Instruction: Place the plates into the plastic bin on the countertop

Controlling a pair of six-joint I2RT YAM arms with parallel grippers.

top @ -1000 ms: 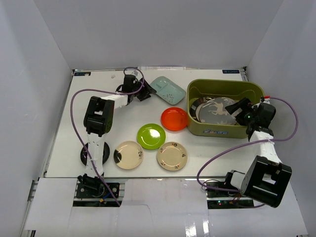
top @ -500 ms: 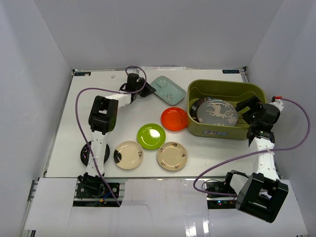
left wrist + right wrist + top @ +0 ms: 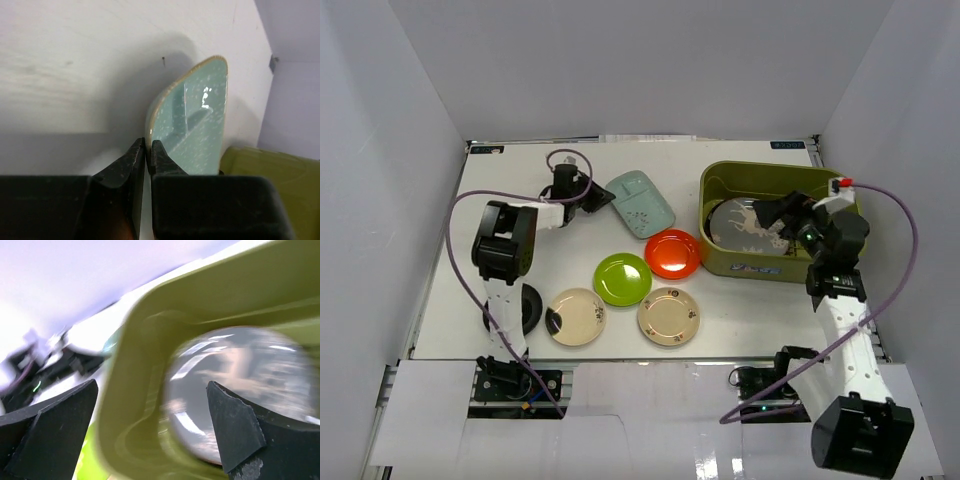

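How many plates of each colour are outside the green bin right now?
pale teal plate: 1
orange-red plate: 1
lime green plate: 1
cream plates: 2
black plate, partly hidden: 1
Total outside the bin: 6

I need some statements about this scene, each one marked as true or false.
1. The left gripper has its jaws shut on the rim of the pale teal plate. True.
2. The grey plate lies inside the plastic bin. True.
3. The right gripper holds the orange-red plate. False: its jaws stand open over the bin; that plate lies on the countertop.
4. The lime green plate is in the bin. False: it lies on the countertop.
5. Two cream plates lie on the countertop. True.
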